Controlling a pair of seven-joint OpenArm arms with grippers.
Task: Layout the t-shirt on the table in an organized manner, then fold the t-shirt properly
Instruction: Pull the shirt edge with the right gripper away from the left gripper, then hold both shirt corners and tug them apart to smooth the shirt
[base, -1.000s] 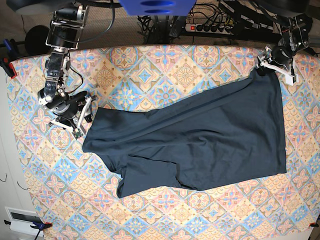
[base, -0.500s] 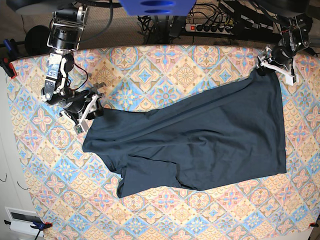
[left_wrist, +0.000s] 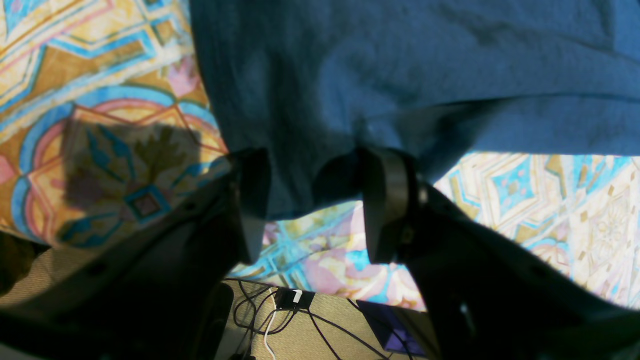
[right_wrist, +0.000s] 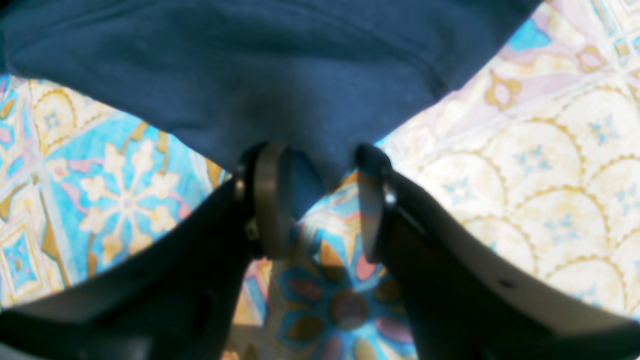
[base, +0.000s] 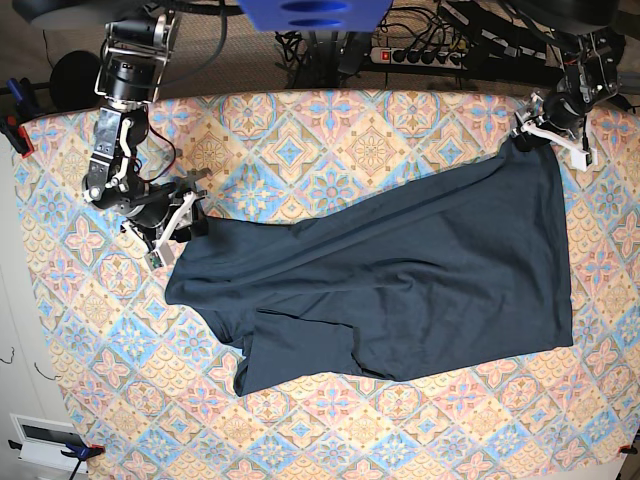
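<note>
At upper right of the base view, your left gripper (base: 522, 135), part open, straddles the navy t-shirt (base: 400, 280) corner. Your right gripper (base: 190, 222), half-open, straddles its other corner at left, having moved down onto the cloth on the table (base: 330, 130).

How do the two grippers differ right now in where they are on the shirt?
The left gripper sits at the far corner of the t-shirt by the table edge; the right gripper is at the opposite corner, further in on the table. The left has a broad fold of cloth between its fingers; the right only a narrow tip. Both have jaws apart with fabric between them.
</note>
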